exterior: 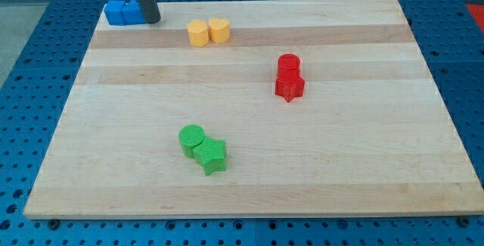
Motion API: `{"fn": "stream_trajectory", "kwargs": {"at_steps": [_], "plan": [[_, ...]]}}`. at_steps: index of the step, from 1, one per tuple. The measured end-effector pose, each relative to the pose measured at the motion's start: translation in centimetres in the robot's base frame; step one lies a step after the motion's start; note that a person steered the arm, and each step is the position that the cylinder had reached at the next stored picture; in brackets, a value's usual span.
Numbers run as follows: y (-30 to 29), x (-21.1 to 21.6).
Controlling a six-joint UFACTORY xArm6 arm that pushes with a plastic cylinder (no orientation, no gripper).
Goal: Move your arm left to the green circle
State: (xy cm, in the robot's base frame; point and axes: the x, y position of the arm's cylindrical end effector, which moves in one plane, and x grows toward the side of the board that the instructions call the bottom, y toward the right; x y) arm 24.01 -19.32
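The green circle (192, 139) sits on the wooden board (318, 170) in the lower middle-left, touching a green star-shaped block (210, 155) at its lower right. My tip (152, 20) is at the board's top left, right beside the right edge of the blue blocks (124, 11). The tip is far above the green circle in the view and slightly to its left.
Two yellow blocks (208, 31) sit side by side near the top, right of my tip. A red cylinder (289, 64) touches a red star-shaped block (289, 86) at the right of centre. A blue pegboard (30, 87) surrounds the board.
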Motion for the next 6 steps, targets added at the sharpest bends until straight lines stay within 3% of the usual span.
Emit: {"fn": "stream_trajectory", "kwargs": {"at_steps": [2,5,6], "plan": [[-0.2,3.1],[-2.2,3.8],[-3.1,8.5]]}}
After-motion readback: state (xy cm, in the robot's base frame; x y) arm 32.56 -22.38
